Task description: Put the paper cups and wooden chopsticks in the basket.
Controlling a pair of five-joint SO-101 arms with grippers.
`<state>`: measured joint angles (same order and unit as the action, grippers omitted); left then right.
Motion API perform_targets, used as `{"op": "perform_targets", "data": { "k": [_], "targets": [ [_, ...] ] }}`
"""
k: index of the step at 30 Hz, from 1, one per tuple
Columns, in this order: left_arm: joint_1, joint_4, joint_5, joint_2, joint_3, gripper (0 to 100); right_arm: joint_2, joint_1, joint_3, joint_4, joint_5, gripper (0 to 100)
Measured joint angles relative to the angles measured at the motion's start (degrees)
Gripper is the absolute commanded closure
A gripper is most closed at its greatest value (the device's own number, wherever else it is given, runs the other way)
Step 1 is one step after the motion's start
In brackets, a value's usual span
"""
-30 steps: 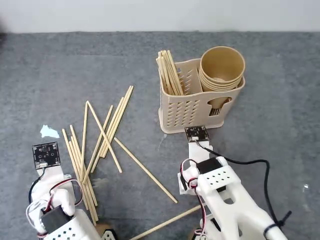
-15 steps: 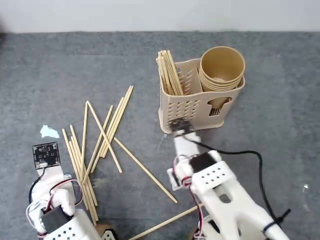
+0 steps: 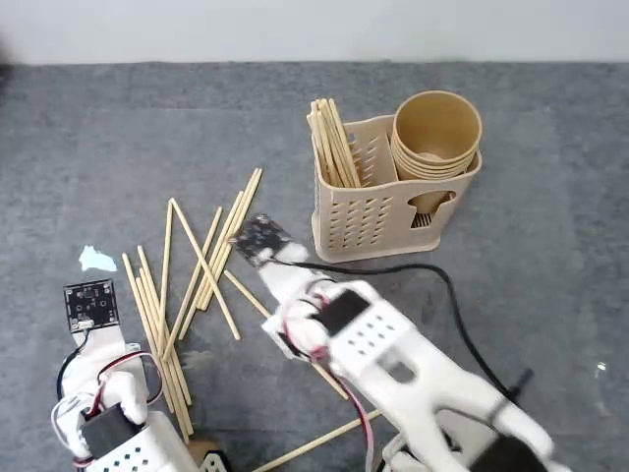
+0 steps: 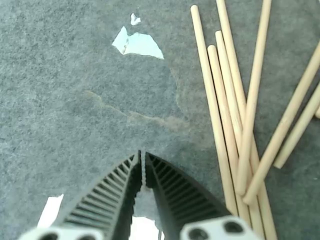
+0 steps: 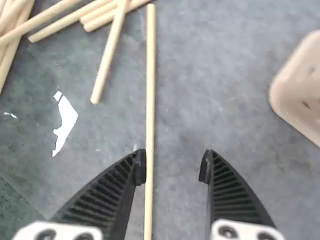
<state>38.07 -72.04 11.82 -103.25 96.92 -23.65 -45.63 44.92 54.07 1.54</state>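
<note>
The beige slotted basket [image 3: 366, 218] stands at the back right, holding a stack of paper cups [image 3: 437, 133] and a bundle of wooden chopsticks [image 3: 331, 143]. Several loose chopsticks [image 3: 197, 264] lie scattered left of it. My right arm [image 3: 339, 329] stretches over a long diagonal chopstick [image 3: 246, 291]. In the right wrist view my right gripper [image 5: 172, 166] is open just above the mat, with that single chopstick [image 5: 150, 95] running along the inside of one finger. My left gripper [image 4: 143, 159] is shut and empty, low over bare mat beside several chopsticks [image 4: 227, 115].
A pale blue scrap [image 3: 96, 260] lies on the grey mat near the left arm, also seen as the scrap [image 4: 139, 44]. One chopstick [image 3: 319, 441] lies near the front edge. A basket corner [image 5: 300, 92] is off to the side of the right gripper.
The right arm has swung left, away from the front of the basket and over the long diagonal chopstick. The left arm has stayed still.
</note>
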Motion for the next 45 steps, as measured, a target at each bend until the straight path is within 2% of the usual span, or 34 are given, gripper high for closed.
{"op": "perform_targets", "data": {
  "k": [13, 18, 22, 31, 41, 45],
  "targets": [
    [0.00, 0.00, 0.00, 0.00, 0.00, 99, 31.56, -2.64, -20.04, -5.01, 0.00, 81.8],
    [0.00, 0.00, 0.00, 0.00, 0.00, 99, 38.68, -2.29, -25.05, -5.01, 0.00, 99.0],
    [0.00, 0.00, 0.00, 0.00, 0.00, 99, 40.44, -2.29, -27.43, -5.27, 0.18, 99.1],
    [0.00, 0.00, 0.00, 0.00, 0.00, 99, 34.90, -2.73, -27.34, 1.32, 0.18, 99.1],
    [0.00, 0.00, 0.00, 0.00, 0.00, 99, 10.29, -1.76, -27.34, 6.15, 0.18, 99.1],
    [0.00, 0.00, 0.00, 0.00, 0.00, 99, 0.00, 0.44, -27.34, 6.15, 4.13, 99.1]
  ]
}}
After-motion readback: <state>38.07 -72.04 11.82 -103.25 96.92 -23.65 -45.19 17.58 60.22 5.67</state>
